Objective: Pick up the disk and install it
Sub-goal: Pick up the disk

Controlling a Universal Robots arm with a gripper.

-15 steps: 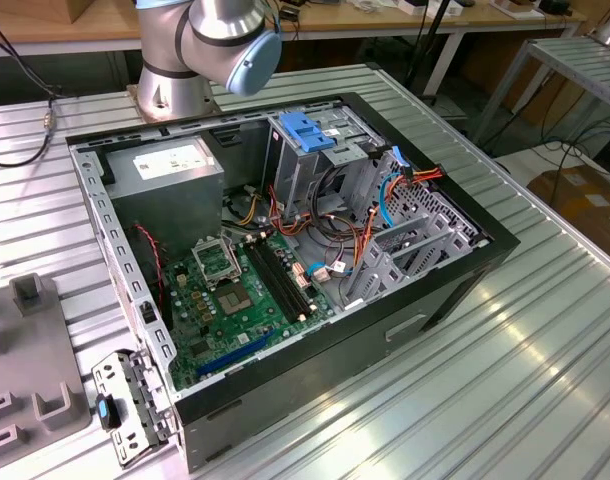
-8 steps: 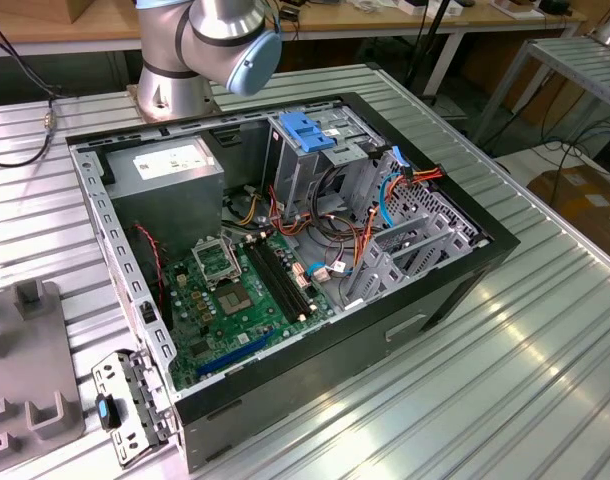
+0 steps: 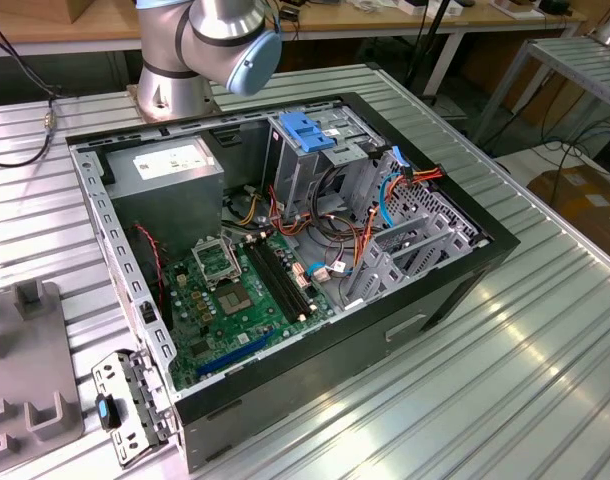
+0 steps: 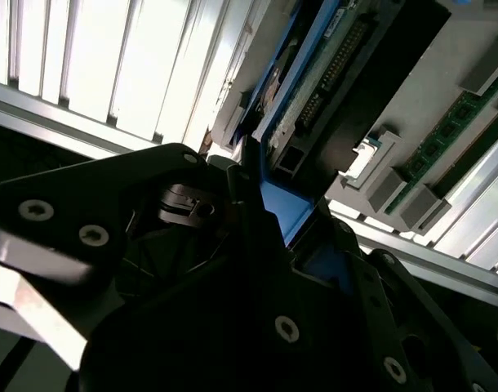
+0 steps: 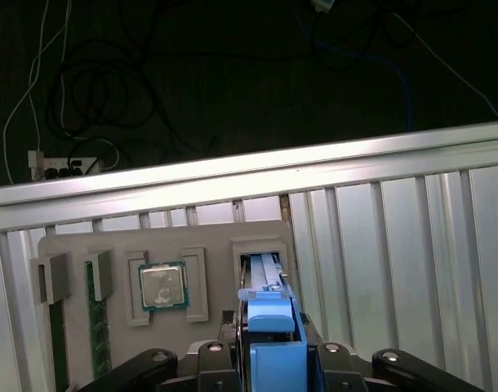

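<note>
The disk (image 5: 275, 359) stands on edge in a slot of a grey parts tray (image 5: 208, 237). Its bright blue carrier faces the first wrist view. My gripper (image 5: 275, 374) sits over the disk's near end, with dark fingers pressed against both sides of the blue carrier. In the second wrist view the disk (image 4: 314, 90) shows its dark board side and blue frame, running away from the gripper (image 4: 265, 220). The open computer case (image 3: 455, 290) lies on the metal table in the exterior view, with its grey drive cage (image 3: 320, 160) standing near the back.
The tray also holds a processor chip (image 5: 162, 286) and green memory sticks (image 5: 98, 327) in their own pockets. A ribbed aluminium table (image 5: 396, 261) surrounds the tray, and dark floor with cables lies beyond its edge. The arm's base (image 3: 175, 70) stands behind the case. Part of the grey tray (image 3: 25, 350) lies at the exterior view's left.
</note>
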